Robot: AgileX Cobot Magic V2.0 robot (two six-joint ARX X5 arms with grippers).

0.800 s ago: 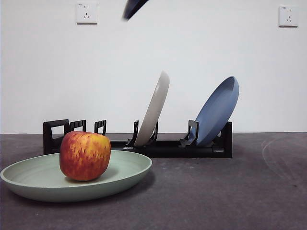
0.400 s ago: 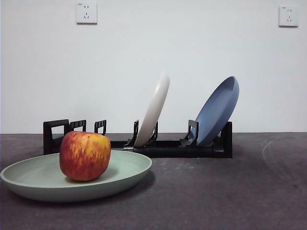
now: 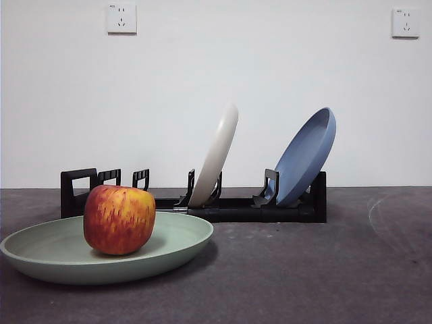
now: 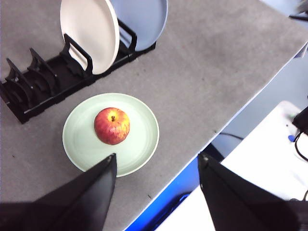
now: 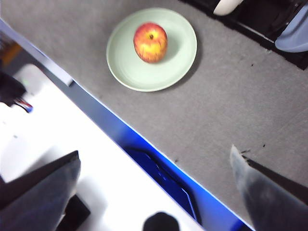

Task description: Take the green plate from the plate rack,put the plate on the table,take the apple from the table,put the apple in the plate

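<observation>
Apple first — we count one, red streaked with yellow, sitting in the middle of the one green plate, which lies flat on the table just in front of the plate rack. We count two plates left standing in the rack: a cream-white plate and a blue plate, both leaning the same way. On the wall we see two sockets. Both grippers hang high above the table — the left gripper about half open and the right gripper spread wide, both gripping nothing.
</observation>
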